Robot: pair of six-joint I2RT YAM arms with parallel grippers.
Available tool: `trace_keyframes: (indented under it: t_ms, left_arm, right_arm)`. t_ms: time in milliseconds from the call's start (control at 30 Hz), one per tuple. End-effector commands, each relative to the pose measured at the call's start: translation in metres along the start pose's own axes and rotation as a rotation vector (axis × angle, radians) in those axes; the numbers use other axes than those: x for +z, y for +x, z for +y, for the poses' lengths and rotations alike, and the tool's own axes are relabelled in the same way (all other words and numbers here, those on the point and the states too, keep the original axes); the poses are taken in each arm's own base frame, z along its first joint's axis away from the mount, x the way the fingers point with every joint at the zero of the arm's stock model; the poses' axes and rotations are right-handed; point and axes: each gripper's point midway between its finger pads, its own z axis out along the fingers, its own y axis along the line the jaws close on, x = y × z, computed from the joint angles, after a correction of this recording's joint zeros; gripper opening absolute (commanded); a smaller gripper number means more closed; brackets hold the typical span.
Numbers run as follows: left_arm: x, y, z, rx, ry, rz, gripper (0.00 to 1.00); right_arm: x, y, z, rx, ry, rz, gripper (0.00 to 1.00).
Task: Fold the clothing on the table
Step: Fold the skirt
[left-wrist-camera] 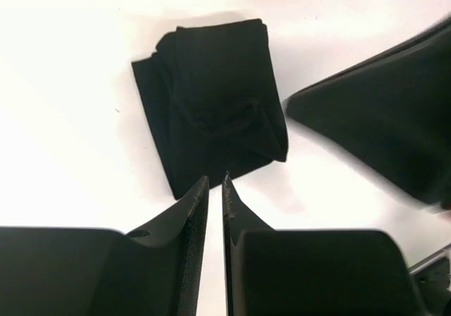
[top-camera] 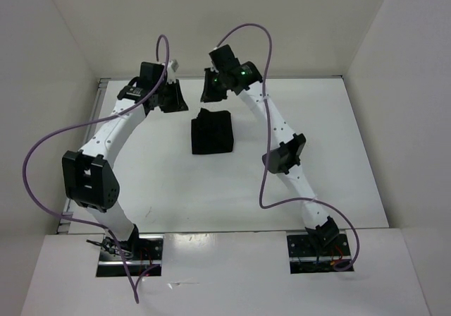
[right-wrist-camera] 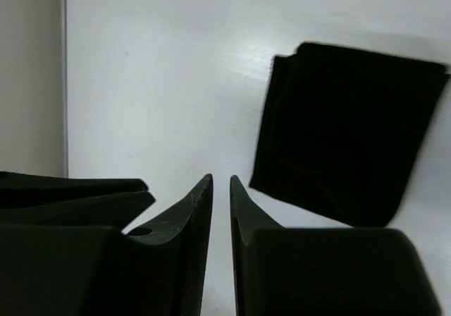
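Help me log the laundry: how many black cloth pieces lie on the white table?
1. The folded black piece of soft fabric lies on the smooth white tabletop, towards its far side, roughly centred left to right. None seems hidden.

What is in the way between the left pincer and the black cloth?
Nothing that I can see. Only bare white table lies between the left pincer and the folded black cloth. The right pincer is off to one side.

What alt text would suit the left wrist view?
Folded black clothing lies as a compact bundle on the white table. In the foreground, the left pincer points toward it, slightly open and empty. A blurred dark shape sits at right.
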Motion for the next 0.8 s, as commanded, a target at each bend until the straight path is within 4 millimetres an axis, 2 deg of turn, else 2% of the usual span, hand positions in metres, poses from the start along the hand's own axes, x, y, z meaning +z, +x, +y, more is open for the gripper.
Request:
trace_keyframes:
  t_ms: [0, 33, 167, 267, 300, 333, 367, 400, 433, 467, 500, 533, 567, 600, 667, 700, 767]
  left_arm:
    - [0.007, 0.000, 0.007, 0.043, -0.022, 0.030, 0.20]
    - [0.010, 0.002, 0.008, 0.040, -0.026, 0.044, 0.20]
    - [0.008, 0.000, 0.003, 0.042, -0.002, 0.043, 0.20]
    - [0.014, 0.003, 0.002, 0.041, 0.016, 0.048, 0.20]
    - [0.020, 0.006, 0.004, 0.039, 0.013, 0.057, 0.20]
    - [0.024, 0.006, 0.004, 0.040, 0.025, 0.056, 0.20]
    - [0.027, 0.008, 0.005, 0.037, 0.022, 0.064, 0.20]
    - [0.035, 0.006, 0.005, 0.038, 0.032, 0.064, 0.20]
    - [0.036, -0.007, 0.001, 0.046, 0.041, 0.036, 0.20]
    - [0.040, -0.012, -0.002, 0.049, 0.055, 0.031, 0.20]
    - [0.052, -0.012, -0.002, 0.057, 0.072, 0.050, 0.20]
    - [0.062, -0.023, -0.005, 0.062, 0.087, 0.038, 0.20]
    - [0.058, -0.034, -0.012, 0.072, 0.108, 0.009, 0.19]
    - [0.074, -0.034, -0.015, 0.069, 0.125, 0.012, 0.17]
    - [0.084, -0.042, -0.020, 0.067, 0.156, -0.010, 0.13]
    - [0.096, -0.044, -0.025, 0.081, 0.170, -0.023, 0.09]
    - [0.108, -0.043, -0.029, 0.087, 0.185, -0.016, 0.06]
  right_arm:
    - [-0.049, -0.032, -0.043, 0.000, 0.233, -0.132, 0.20]
    - [-0.049, -0.033, -0.060, 0.010, 0.293, -0.131, 0.20]
    - [-0.072, -0.022, -0.077, 0.009, 0.399, -0.110, 0.28]
    - [-0.098, 0.003, -0.107, -0.045, 0.615, -0.100, 0.36]
    - [-0.106, 0.025, -0.125, -0.057, 0.696, -0.056, 0.37]
    - [-0.114, 0.032, -0.139, -0.074, 0.784, -0.068, 0.37]
    - [-0.110, 0.058, -0.158, -0.096, 0.854, 0.001, 0.40]
    - [-0.111, 0.066, -0.166, -0.096, 0.885, 0.017, 0.40]
    - [-0.108, 0.070, -0.174, -0.105, 0.912, 0.021, 0.38]
    - [-0.104, 0.078, -0.180, -0.111, 0.925, 0.043, 0.23]
    - [-0.096, 0.074, -0.183, -0.113, 0.932, 0.017, 0.13]
    - [-0.086, 0.068, -0.183, -0.125, 0.916, -0.020, 0.00]
    - [-0.084, 0.072, -0.184, -0.141, 0.908, 0.006, 0.00]
    - [-0.072, 0.063, -0.178, -0.139, 0.859, -0.038, 0.00]
    - [-0.062, 0.055, -0.169, -0.164, 0.792, -0.060, 0.00]
    - [-0.056, 0.044, -0.163, -0.169, 0.762, -0.107, 0.00]
    - [-0.050, 0.037, -0.156, -0.209, 0.723, -0.118, 0.00]
